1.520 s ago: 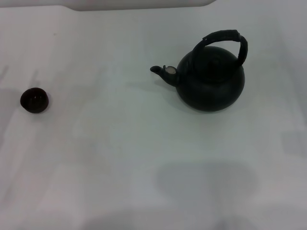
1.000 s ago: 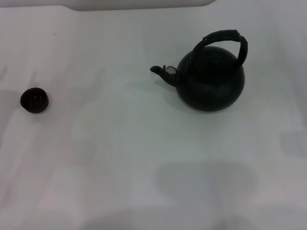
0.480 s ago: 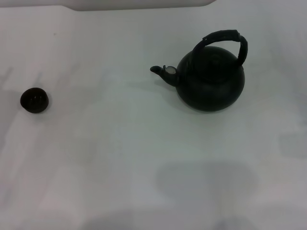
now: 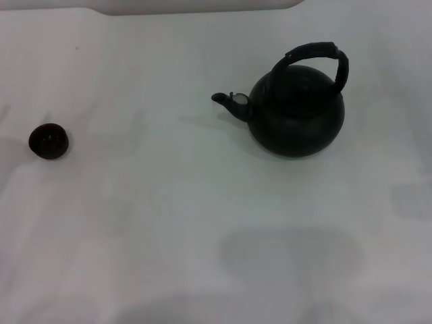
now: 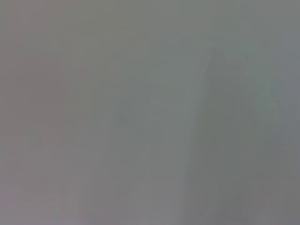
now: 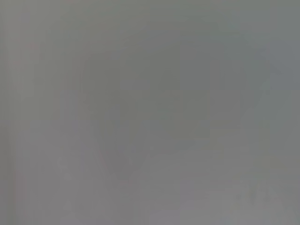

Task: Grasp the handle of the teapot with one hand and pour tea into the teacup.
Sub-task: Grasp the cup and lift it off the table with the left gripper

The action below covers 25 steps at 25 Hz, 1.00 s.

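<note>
Two things stand on the white counter point(image 4: 169, 202), and they are well apart from each other.

Nearest of all, a soft grey shadow point(image 4: 290, 253) lies on the counter, a little to the right of the middle. Nothing sits on it.

Farther back, at the far left side, is the teacup point(image 4: 48, 141). It is tiny, round and very dark, and it shines a bit. It has no ear to hold. It stands upright with bare counter all around it, and nothing touches it.

A little farther back, on the right side, is the teapot point(image 4: 297, 121). It is big, round and dull black, much bigger than the teacup. It stands upright on the counter. Its short spout point(image 4: 226, 101) sticks out to the left, toward the side where the teacup is. There is a pale round spot point(image 4: 241, 100) on the spout, close to the round body.

The handle point(image 4: 314, 50) is a thick black arch that rises over the top of the teapot. It looks rough, as if something is wrapped around it. It leans a little to the right. Nothing holds it.

At the far edge of the counter runs a pale strip point(image 4: 196, 5).

The left tool and the right tool do not show in the head view. Both wrist views show only plain grey, so I cannot tell if either tool is wide or narrow.
</note>
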{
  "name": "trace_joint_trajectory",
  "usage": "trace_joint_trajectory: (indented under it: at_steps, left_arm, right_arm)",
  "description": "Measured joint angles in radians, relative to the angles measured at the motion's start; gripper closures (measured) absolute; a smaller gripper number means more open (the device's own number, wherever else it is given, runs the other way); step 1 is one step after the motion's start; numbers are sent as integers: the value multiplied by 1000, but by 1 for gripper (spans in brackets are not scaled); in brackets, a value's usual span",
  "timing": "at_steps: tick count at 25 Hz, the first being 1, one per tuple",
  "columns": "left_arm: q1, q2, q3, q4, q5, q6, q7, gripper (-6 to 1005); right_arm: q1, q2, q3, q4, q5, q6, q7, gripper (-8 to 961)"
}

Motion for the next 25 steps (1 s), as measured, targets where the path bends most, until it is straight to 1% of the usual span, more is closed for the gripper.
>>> trace_joint_trajectory:
  at_steps: [3, 5, 9, 11, 14, 18, 22, 25]
  left_arm:
    - [93, -4, 26, -170, 57, 103, -96, 181]
    - [152, -6, 72, -273, 80, 190, -144, 182]
    - [222, -6, 166, -396, 83, 333, -174, 182]
    - [243, -7, 203, -440, 82, 401, -182, 182]
    - [262, -6, 261, -493, 83, 509, -202, 181]
    - [265, -4, 325, -515, 86, 620, -195, 179]
    - [248, -2, 362, -496, 86, 670, -185, 178]
    - [229, -1, 374, -471, 86, 681, -184, 176]
  right_arm:
    - [0, 1, 0, 0, -1, -2, 0, 229]
    - [1, 1, 0, 0, -2, -5, 0, 229]
    - [2, 0, 0, 0, -2, -19, -1, 229]
    - [2, -1, 0, 0, -2, -26, -1, 229]
    - [1, -2, 0, 0, -2, -38, -1, 229]
    - [0, -4, 0, 0, -2, -58, -4, 230]
    - [2, -4, 0, 0, -2, -74, -14, 229]
    - [3, -4, -7, 2, -2, -78, -17, 229]
